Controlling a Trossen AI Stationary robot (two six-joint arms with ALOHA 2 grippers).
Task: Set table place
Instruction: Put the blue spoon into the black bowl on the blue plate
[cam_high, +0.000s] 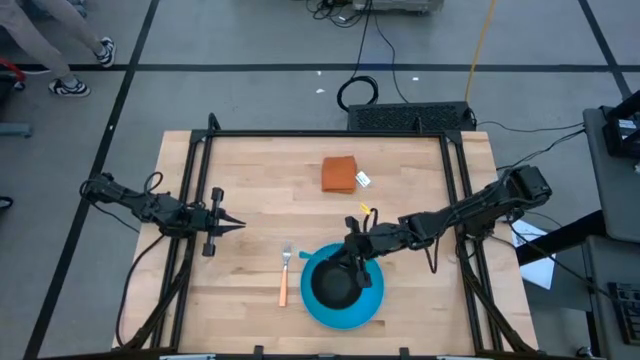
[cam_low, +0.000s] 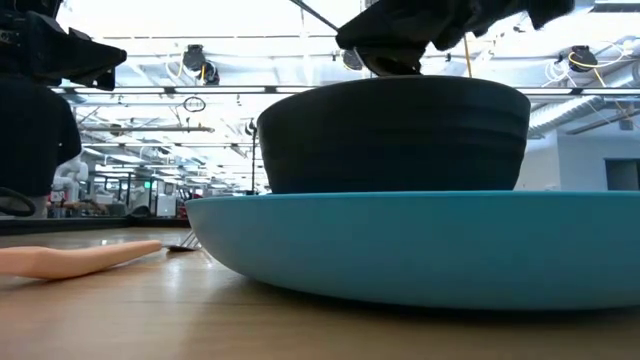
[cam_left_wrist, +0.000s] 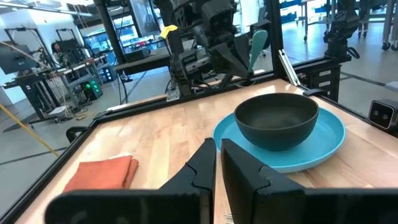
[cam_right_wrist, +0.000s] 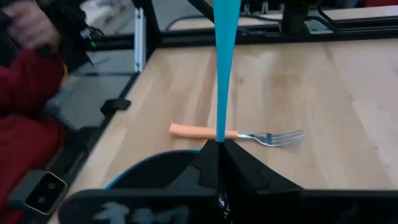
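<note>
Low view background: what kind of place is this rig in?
Most likely a robotics lab or industrial workshop, not a home. Ceiling trusses with hanging lights run deep into an open hall, metal equipment racks stand behind the table, and cables trail across the taped floor.

Light-wood table (cam_high: 260, 190) with blue plate (cam_high: 372, 308), orange-handled fork (cam_high: 284, 280), folded orange cloth (cam_high: 339, 174).
</note>
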